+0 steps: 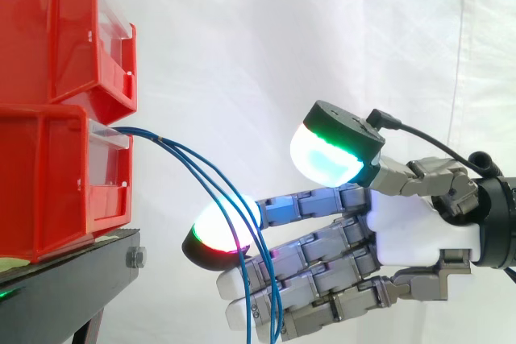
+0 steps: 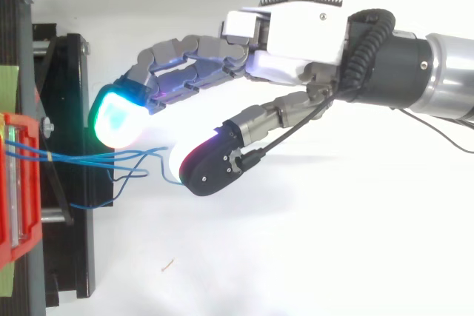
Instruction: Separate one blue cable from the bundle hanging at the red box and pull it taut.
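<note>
Bins [image 1: 48,38] stacked at left on a stand [image 1: 72,271]; cables [image 1: 165,141] from the lower one drooping rightward across the hand [image 1: 411,227] at right.

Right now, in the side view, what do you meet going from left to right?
red bins → blue cables → robot hand

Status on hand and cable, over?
Hand open at the blue cables. None separated, all slack from lower red bin. Nothing in the way.
</note>
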{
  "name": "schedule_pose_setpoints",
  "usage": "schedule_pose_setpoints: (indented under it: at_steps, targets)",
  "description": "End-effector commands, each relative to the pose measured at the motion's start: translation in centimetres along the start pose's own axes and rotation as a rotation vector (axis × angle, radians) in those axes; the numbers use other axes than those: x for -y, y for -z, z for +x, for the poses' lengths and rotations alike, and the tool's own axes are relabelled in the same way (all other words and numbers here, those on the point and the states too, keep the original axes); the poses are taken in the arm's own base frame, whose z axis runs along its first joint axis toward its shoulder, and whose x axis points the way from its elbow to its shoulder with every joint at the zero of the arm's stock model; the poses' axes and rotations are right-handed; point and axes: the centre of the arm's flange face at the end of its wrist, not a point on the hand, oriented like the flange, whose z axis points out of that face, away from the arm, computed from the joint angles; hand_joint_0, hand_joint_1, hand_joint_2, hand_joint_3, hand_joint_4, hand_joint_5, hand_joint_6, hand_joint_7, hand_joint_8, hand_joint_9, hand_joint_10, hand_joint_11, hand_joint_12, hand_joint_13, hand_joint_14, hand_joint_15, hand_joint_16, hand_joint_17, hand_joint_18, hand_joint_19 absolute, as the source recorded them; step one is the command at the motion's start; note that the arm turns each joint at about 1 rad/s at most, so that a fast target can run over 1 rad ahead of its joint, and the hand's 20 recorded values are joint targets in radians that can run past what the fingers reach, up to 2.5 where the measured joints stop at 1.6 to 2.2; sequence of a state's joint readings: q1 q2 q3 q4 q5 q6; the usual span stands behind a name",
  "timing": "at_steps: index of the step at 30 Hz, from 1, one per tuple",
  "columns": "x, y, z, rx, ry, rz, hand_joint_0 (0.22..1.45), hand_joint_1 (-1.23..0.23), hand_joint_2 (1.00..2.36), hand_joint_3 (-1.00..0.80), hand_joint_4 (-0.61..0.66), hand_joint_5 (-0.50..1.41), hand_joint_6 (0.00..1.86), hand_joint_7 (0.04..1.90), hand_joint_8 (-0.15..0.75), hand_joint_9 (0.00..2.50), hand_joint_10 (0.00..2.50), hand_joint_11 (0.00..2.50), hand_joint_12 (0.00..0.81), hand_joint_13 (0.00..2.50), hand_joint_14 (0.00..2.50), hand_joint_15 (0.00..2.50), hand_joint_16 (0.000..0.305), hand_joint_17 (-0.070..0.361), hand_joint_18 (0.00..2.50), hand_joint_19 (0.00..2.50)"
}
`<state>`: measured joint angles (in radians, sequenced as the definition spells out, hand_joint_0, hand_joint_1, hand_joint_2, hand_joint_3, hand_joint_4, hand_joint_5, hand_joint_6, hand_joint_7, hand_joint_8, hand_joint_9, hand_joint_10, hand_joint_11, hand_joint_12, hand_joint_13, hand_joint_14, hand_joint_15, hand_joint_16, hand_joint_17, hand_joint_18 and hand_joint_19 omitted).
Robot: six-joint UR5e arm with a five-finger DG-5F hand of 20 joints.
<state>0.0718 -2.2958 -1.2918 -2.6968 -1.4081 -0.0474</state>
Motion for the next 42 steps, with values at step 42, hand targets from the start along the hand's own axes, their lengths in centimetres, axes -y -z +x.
schedule_pose_setpoints:
  at_steps: [42]
  targets:
    - [-0.2,-2.6,3.5,-0.054,-0.020,-0.011,0.55,-0.66,1.00,-0.46,0.22,-0.15,0.50,0.93,0.260,0.60,0.01,0.32,0.249,0.54,0.00,0.12,0.022,0.051,0.38,0.09]
